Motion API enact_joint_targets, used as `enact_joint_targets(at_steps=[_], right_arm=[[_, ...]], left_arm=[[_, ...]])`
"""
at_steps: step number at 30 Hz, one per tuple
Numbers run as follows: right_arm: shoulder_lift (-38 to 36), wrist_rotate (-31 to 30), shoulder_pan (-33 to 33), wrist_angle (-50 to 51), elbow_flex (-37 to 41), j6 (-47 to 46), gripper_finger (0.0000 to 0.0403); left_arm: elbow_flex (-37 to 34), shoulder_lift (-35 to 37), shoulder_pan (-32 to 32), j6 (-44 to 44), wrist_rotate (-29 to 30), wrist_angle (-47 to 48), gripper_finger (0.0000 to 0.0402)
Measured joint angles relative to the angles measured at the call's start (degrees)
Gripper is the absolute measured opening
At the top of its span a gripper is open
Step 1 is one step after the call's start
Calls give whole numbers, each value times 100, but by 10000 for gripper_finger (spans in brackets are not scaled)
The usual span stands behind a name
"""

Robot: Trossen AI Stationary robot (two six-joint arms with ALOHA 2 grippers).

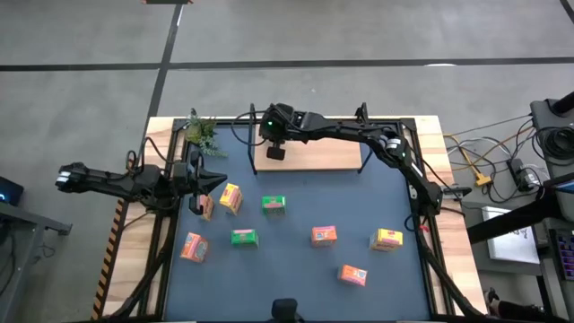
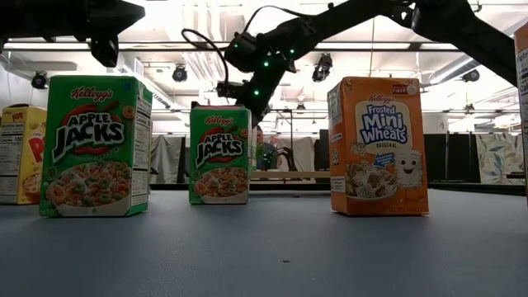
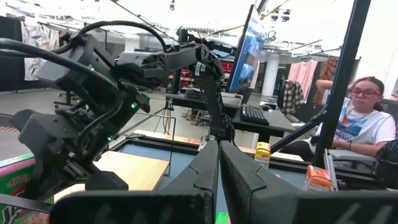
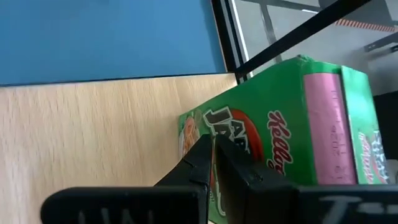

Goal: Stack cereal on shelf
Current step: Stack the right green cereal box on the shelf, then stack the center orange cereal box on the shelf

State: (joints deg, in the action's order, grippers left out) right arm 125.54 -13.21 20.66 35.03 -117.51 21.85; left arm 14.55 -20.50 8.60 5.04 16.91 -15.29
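A green cereal box (image 4: 280, 137) stands on the light-wood shelf (image 1: 318, 154) at its left end, beside a black post. My right gripper (image 4: 213, 149) is shut, and its tips are at the box's printed front. In the high view the gripper (image 1: 276, 151) hides that box. Several more cereal boxes stand on the blue mat, among them a green one (image 1: 273, 205), another green one (image 1: 244, 238) and a pink-red one (image 1: 324, 235). My left gripper (image 3: 219, 163) is shut and holds nothing. It waits above the mat's left part (image 1: 218, 180). My right gripper comes slanting down from above, its shut fingertips (image 4: 202, 152) at the green box's printed front face (image 4: 249, 134), near the lower edge. I cannot tell whether they touch it. The box rests on the shelf board.
A green plastic plant (image 1: 202, 133) stands at the far left corner. Black frame rails (image 1: 421, 179) run around the table. Two boxes (image 1: 230, 197) (image 1: 206, 207) stand just below my left gripper. A person (image 3: 360, 118) sits beyond the table. The shelf's right half is bare wood (image 1: 336, 157).
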Motion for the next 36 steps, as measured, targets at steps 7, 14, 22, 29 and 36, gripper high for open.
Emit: enact_joint_targets(at_steps=[7, 14, 22, 29, 36], right_arm=[[0, -37, 64, -16, 18, 83, 12], [0, -42, 86, 122, 22, 186, 12], [-17, -42, 78, 159, 31, 223, 12], [-184, -25, -240, 813, -293, -21, 12], [-561, 17, -865, 1576, -511, -178, 12]], left_arm=[[0, -2, 0, 0, 0, 0, 0], [0, -2, 0, 0, 0, 0, 0], [0, -4, 0, 0, 0, 0, 0], [0, -4, -1, 0, 0, 52, 0], [0, 1, 0, 0, 0, 59, 0]])
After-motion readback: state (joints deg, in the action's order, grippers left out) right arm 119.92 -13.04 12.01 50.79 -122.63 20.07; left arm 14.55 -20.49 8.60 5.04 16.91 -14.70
